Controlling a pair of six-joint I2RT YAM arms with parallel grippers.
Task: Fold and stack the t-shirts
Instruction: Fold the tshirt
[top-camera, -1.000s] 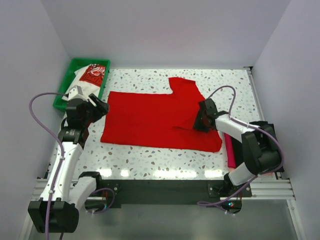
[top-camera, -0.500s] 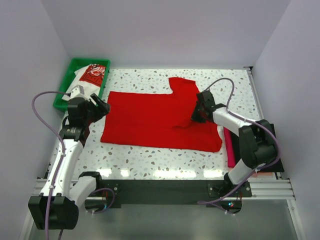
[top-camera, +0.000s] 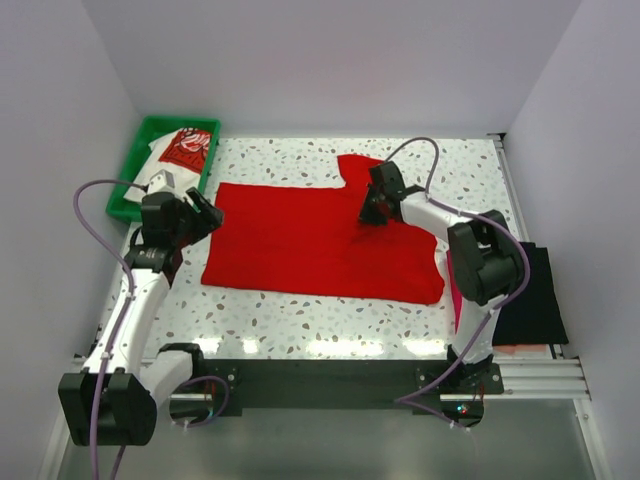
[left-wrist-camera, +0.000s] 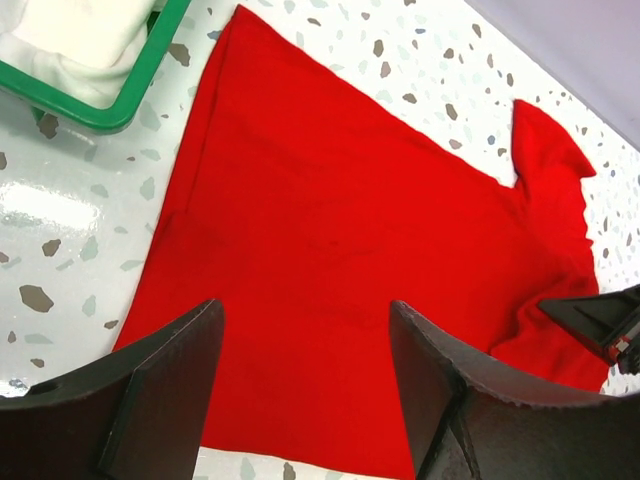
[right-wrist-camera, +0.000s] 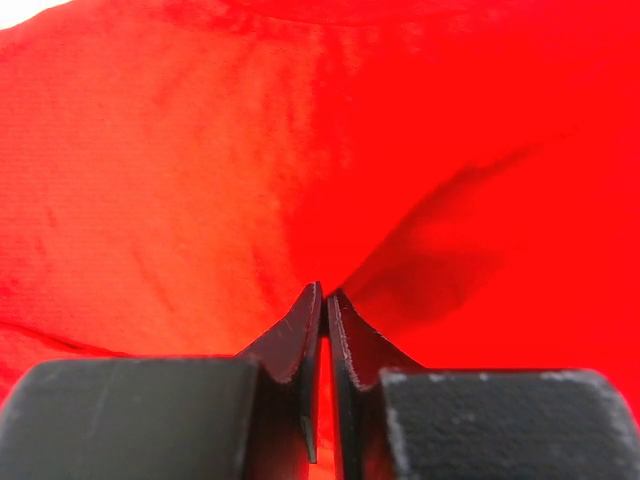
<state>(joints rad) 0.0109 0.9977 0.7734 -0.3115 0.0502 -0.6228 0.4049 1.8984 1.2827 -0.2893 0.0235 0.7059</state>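
Note:
The bright red t-shirt (top-camera: 310, 240) lies spread flat across the table's middle, one sleeve pointing to the back. My right gripper (top-camera: 368, 215) is near that sleeve, shut on a pinch of red cloth; in the right wrist view the gripper (right-wrist-camera: 325, 292) has a raised fold of the t-shirt (right-wrist-camera: 150, 180) at its tips. My left gripper (top-camera: 208, 215) hovers open over the shirt's left edge. In the left wrist view the gripper (left-wrist-camera: 305, 305) has nothing between its fingers, with the shirt (left-wrist-camera: 330, 200) below. A white t-shirt with a red print (top-camera: 180, 150) lies in the tray.
The green tray (top-camera: 140, 140) stands at the back left, its corner (left-wrist-camera: 110, 115) close to the left gripper. A folded black shirt (top-camera: 535, 300) and a magenta one (top-camera: 458, 295) lie at the right edge, beside the right arm.
My right gripper has travelled left and back across the red t-shirt from its right edge toward the sleeve, drawing a wrinkle of cloth along. The left gripper has barely shifted.

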